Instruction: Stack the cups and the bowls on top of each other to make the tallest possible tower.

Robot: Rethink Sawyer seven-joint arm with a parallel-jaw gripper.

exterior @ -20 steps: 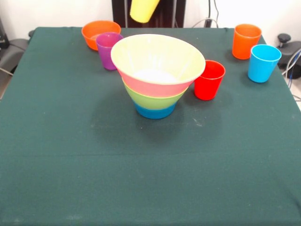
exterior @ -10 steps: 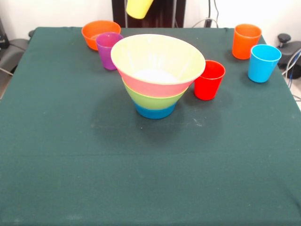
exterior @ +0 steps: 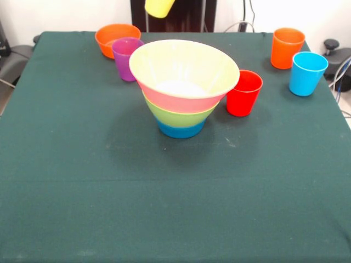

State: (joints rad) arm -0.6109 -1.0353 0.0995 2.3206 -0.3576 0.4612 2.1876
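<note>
Up at the top edge, a yellow cup (exterior: 159, 7) hangs in the air, tilted; the hand itself is cut off from view, so its grip cannot be told. Below, the tower (exterior: 184, 87) of nested bowls stands mid-table (exterior: 164, 208), with the red cup (exterior: 244, 92) just beside it and the purple cup (exterior: 126, 57) and small orange bowl (exterior: 112, 36) behind.

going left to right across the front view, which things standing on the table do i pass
orange bowl → purple cup → tower → red cup → orange cup → light blue cup
</note>
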